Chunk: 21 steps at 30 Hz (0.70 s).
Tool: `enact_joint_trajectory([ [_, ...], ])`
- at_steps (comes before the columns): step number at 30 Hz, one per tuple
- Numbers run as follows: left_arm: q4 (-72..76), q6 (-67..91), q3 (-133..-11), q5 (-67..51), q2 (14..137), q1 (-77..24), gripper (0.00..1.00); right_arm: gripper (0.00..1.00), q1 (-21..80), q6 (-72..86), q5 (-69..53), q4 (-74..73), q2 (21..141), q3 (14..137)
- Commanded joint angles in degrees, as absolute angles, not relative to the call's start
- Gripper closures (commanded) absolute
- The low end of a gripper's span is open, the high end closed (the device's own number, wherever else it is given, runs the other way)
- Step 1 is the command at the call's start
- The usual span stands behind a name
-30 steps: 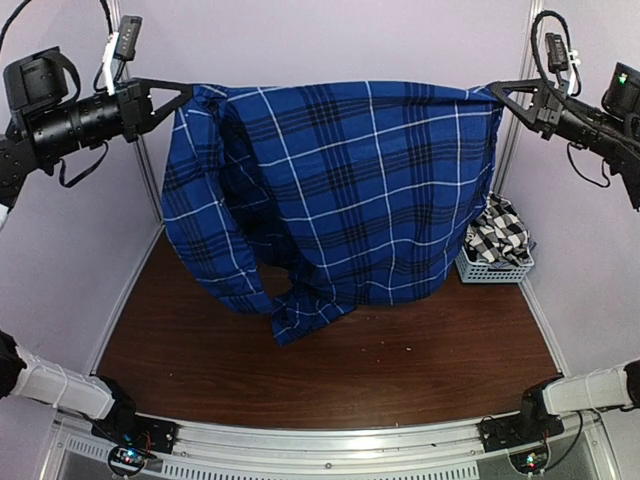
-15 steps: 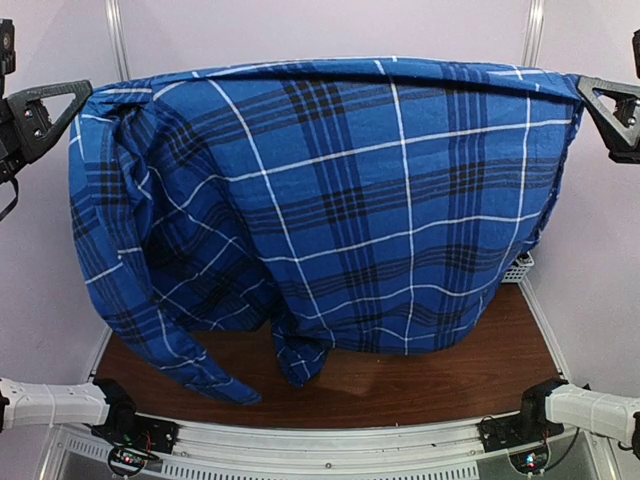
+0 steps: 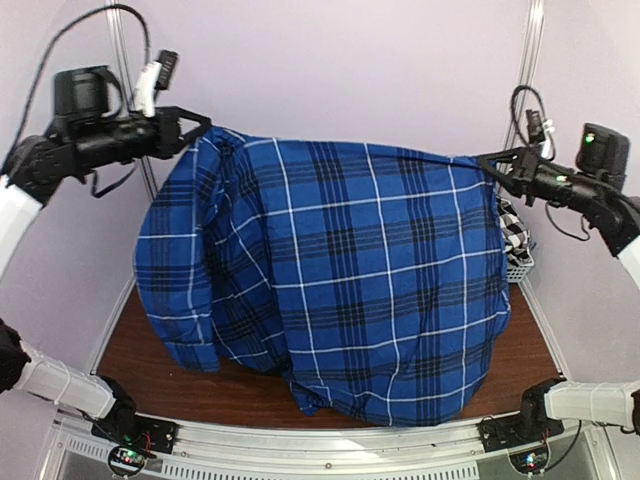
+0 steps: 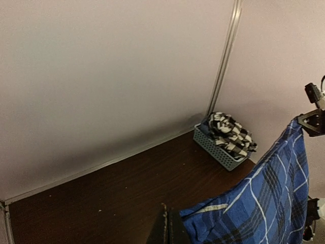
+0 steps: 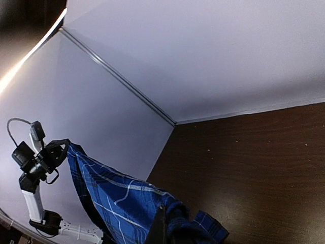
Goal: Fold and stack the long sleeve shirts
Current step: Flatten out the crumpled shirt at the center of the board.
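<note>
The blue plaid shirt [image 3: 350,280] hangs spread out in the air above the table [image 3: 525,345], with its lower hem close to the surface. The left jaws and right jaws are each closed tight on 1 top corner. Lower both corners level and taut, hem first, so the cloth lands flat. The check shirt [image 4: 231,134] sits in the basket [image 4: 210,145] at the far right

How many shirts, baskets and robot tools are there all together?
Shirts: 2, the blue plaid shirt and the black-and-white check shirt
Grey basket: 1
Tools: 2, the left tool and the right tool
Total: 5
</note>
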<state>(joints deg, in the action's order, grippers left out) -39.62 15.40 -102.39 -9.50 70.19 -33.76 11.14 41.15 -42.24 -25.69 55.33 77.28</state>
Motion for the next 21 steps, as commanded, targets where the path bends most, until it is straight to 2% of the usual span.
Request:
enact_joint_trajectory([
  [1, -32.3, 10.88, -97.45, 3.72, 85.23, -29.84, 1.0, 1.0, 10.51, 34.26, -27.5, -20.07, 65.75, 69.04],
  [6, -22.58, 10.99, -101.16, 5.11, 105.51, -24.27, 1.0, 1.0, 10.28, 29.1, -20.27, -11.19, 85.23, 70.21],
  [13, -22.31, 12.44, -123.43, 0.74, 131.7, -21.54, 1.0, 1.0, 10.27, 24.71, -18.99, -6.83, 109.35, 84.03],
  [16, -20.46, 13.03, -126.73, -1.76, 135.92, -20.94, 1.0, 1.0, 10.43, 24.39, -17.33, -5.17, 115.63, 87.92],
  [19, -15.05, 13.1, -123.99, -4.01, 136.34, -20.85, 1.0, 1.0, 10.45, 24.0, -13.57, -5.89, 118.91, 91.48],
  [21, -12.38, 13.13, -122.98, -4.96, 136.68, -20.7, 0.97, 1.0, 10.45, 23.82, -10.35, -5.8, 119.66, 92.53],
])
